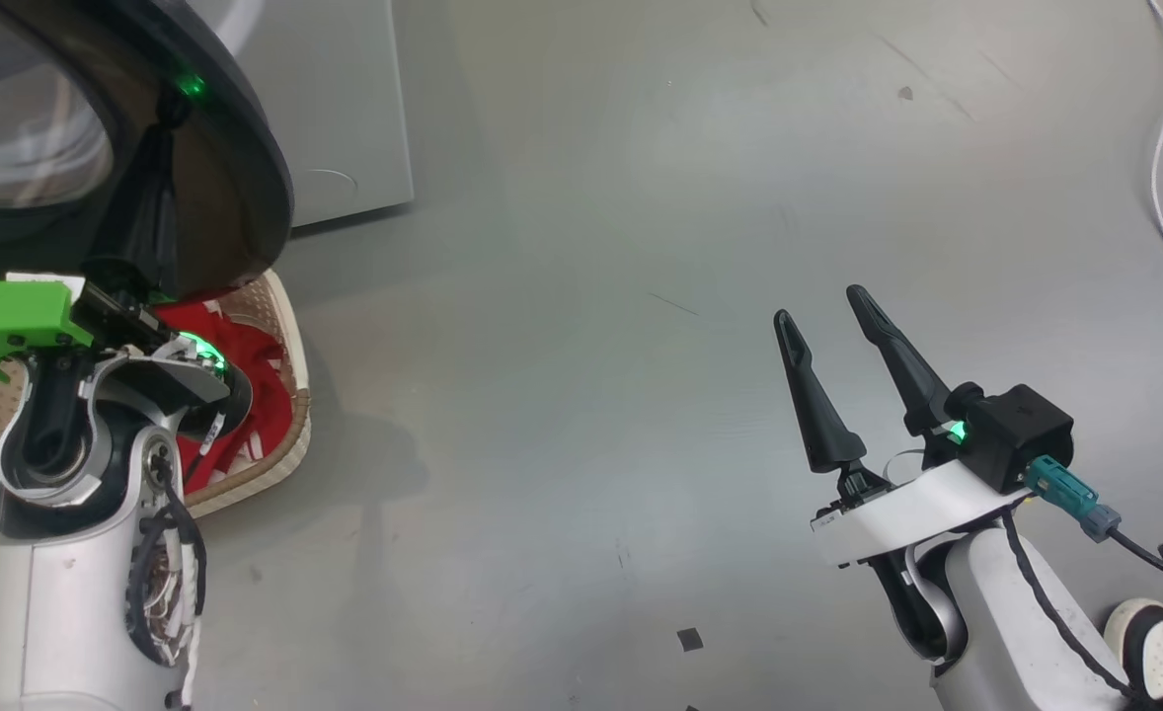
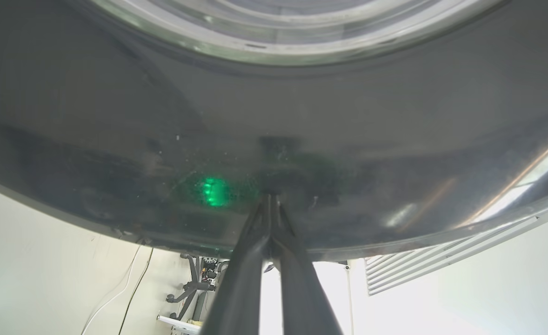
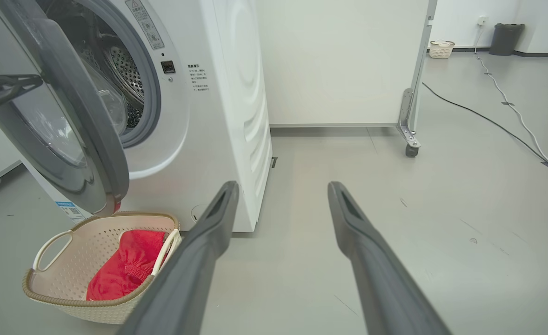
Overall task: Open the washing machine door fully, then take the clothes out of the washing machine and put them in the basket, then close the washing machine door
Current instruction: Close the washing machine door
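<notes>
Touching rim of door (image 3: pixel 92 139) standing half open: left claw (image 2: pixel 270 201) pressed together; right claw (image 1: pixel 820 304) spread.

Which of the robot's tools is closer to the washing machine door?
Left. The left tool, shut, has its tips at the black rim of the washing machine door, seemingly touching. The right tool, open, hangs over the floor, well apart.

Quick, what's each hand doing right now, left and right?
Left hand: shut, holding nothing, tips against the door rim.
Right hand: open, empty.
</notes>
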